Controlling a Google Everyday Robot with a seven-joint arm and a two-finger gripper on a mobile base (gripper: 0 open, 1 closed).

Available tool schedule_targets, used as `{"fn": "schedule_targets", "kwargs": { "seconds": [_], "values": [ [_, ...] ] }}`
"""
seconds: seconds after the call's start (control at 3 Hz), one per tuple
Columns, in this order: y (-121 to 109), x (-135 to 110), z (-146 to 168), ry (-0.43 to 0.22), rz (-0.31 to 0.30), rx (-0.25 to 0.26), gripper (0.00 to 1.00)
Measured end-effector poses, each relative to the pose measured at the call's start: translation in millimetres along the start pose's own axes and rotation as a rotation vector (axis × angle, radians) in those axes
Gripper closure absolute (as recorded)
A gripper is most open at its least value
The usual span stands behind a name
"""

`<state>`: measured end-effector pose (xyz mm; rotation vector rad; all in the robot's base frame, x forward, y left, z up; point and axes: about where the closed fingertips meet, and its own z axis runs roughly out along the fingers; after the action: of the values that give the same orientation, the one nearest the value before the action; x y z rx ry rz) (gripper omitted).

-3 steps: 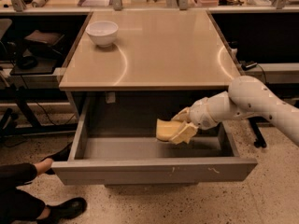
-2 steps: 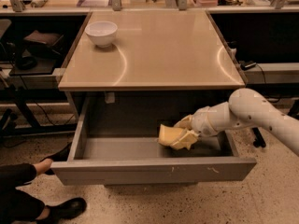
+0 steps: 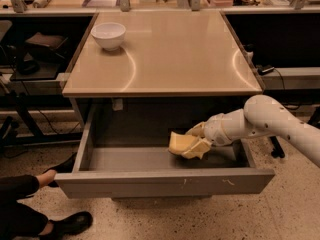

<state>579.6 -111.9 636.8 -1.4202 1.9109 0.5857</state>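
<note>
My gripper (image 3: 196,142) reaches from the right into the open grey drawer (image 3: 160,180) under the tan table (image 3: 170,54). It is slightly open around a pale yellow, sponge-like object (image 3: 179,143), which hangs just above the drawer floor at the centre right. The white arm (image 3: 270,121) comes in over the drawer's right wall. A white bowl (image 3: 109,35) stands on the table's far left corner, well away from the gripper.
A person's leg and black shoe (image 3: 65,224) lie on the speckled floor by the drawer's left front corner. Dark desks with cables flank the table on both sides. Shelving with clutter runs along the back.
The arm has sunk lower towards the drawer, carrying the yellow object a little down and to the right. The bowl and drawer have not moved.
</note>
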Motion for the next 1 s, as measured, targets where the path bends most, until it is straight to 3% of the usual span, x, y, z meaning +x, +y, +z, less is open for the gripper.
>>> {"fn": "schedule_targets", "kwargs": {
  "seconds": [1.0],
  "values": [
    [0.1, 0.0, 0.1, 0.000, 0.000, 0.000, 0.11]
  ]
}}
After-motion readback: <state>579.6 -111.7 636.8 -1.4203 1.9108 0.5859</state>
